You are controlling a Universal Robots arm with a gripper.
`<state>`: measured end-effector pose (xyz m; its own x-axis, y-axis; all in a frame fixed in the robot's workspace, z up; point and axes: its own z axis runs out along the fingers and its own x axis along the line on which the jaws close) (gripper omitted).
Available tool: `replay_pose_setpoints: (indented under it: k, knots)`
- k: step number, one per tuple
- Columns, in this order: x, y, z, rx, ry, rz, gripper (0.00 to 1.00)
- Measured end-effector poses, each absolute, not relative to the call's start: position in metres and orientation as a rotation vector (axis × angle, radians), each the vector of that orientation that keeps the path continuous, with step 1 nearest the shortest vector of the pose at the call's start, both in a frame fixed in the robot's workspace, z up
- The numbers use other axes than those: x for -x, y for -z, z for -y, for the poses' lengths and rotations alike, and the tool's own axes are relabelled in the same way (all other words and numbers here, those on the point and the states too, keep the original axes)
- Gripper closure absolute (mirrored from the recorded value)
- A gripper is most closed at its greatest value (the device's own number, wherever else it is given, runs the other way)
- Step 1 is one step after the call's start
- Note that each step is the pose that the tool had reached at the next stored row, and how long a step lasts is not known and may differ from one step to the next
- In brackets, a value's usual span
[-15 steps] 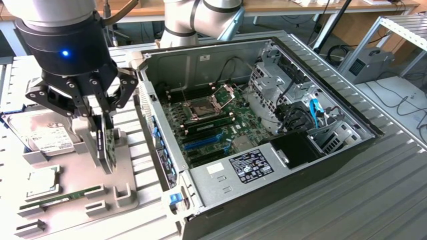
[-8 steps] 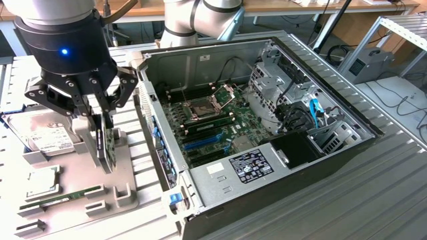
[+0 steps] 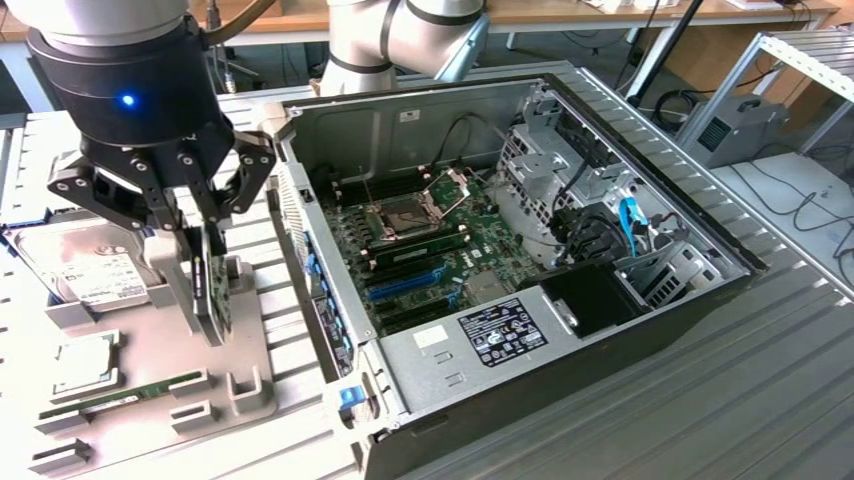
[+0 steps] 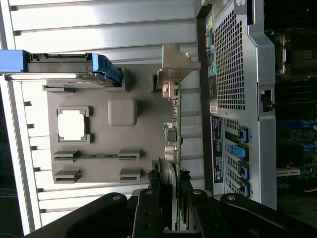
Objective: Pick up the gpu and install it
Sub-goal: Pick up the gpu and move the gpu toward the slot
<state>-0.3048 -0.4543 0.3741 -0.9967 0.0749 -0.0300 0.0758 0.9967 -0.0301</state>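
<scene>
Black hand (image 3: 200,250) clamps thin dark gpu card (image 3: 210,300) edge-on, upright. Grey holder tray (image 3: 163,343) beneath, 9 o'clock of open metal computer case (image 3: 387,125).

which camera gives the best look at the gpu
The wrist view: the gpu runs edge-on along its full length, from the gripper clamped on it to its silver end bracket. The exterior view shows it as a thin dark strip hanging below the gripper, its top covered.

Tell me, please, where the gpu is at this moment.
On the exterior view's left, the gpu stands on edge in the gripper, over the grey tray, beside the open computer case.
</scene>
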Motion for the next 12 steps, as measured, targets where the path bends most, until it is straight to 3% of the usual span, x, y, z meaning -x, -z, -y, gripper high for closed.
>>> replay_pose_setpoints:
  k: [12]
  knots:
    - [0.3048, -0.3777, 0.4543, -0.117, 0.049, -3.11, 0.74]
